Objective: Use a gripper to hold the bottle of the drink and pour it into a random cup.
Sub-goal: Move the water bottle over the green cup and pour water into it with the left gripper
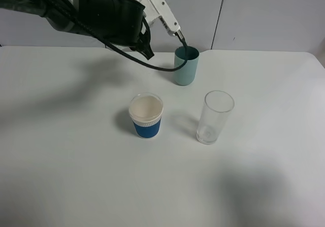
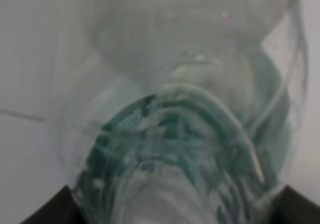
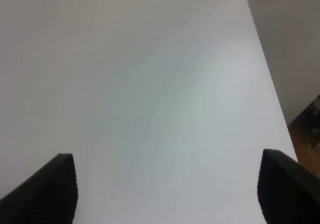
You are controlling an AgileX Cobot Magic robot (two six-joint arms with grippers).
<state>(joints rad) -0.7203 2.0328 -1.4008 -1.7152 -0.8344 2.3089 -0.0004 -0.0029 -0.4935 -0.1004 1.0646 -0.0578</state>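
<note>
Clamping the bottle (image 2: 170, 134), left pincer (image 1: 180, 36) tight

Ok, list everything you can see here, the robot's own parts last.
teal cup: one, teal-green, far side of the table, right under the left gripper's tip
white cup: one, white with a blue sleeve, middle of the table
glass tumbler: one, clear, right of the white cup
bottle: one, clear plastic, fills the left wrist view, teal showing through it
table: one, white
left gripper: one, white head with black fingers on a black-covered arm, closed on the bottle above the teal cup
right gripper: one, black fingers, open, over bare table near its edge, outside the high view
</note>
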